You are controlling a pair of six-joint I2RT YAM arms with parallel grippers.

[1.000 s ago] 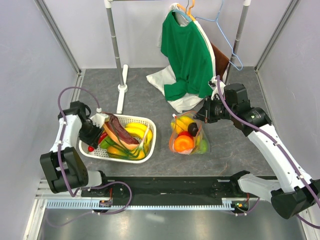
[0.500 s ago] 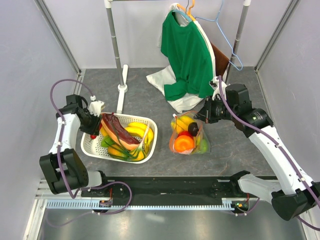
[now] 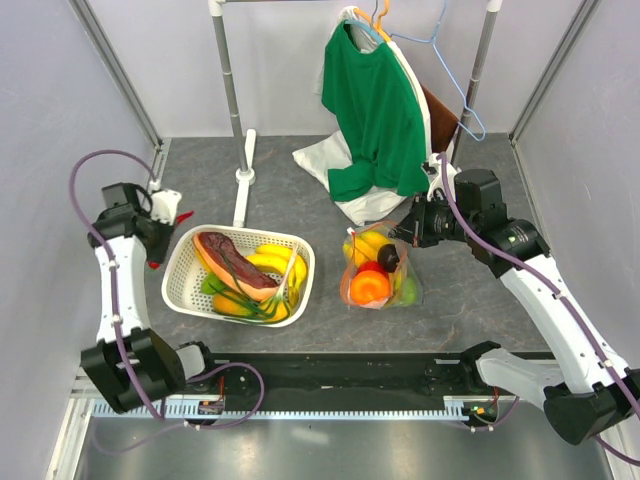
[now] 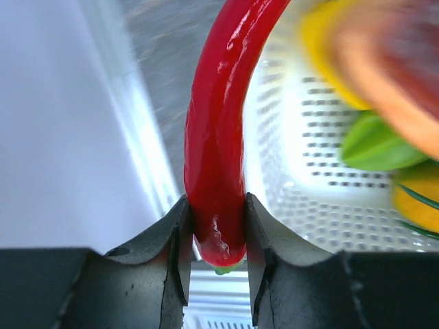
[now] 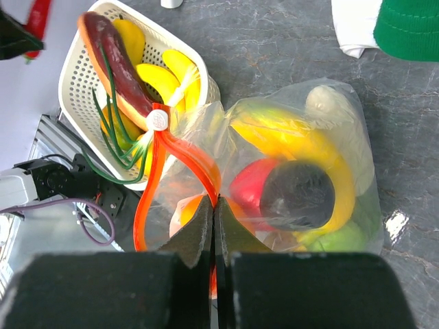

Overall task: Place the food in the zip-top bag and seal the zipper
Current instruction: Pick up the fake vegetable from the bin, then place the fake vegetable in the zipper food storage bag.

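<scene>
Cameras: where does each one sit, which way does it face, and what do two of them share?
Top view: above and behind the arms, looking down at the table; left arm and right arm both show, basket and bag between them.
Left wrist: on the left arm, looking along the left fingers, which clamp a red pepper; basket beyond.
Right wrist: on the right arm, looking down past the right fingers, shut on the bag's orange strip.
Shared: the basket shows in all three.

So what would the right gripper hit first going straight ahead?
The zip-top bag whose zipper the right gripper pinches; beyond the film, probably the red apple inside, though depth is unclear.
</scene>
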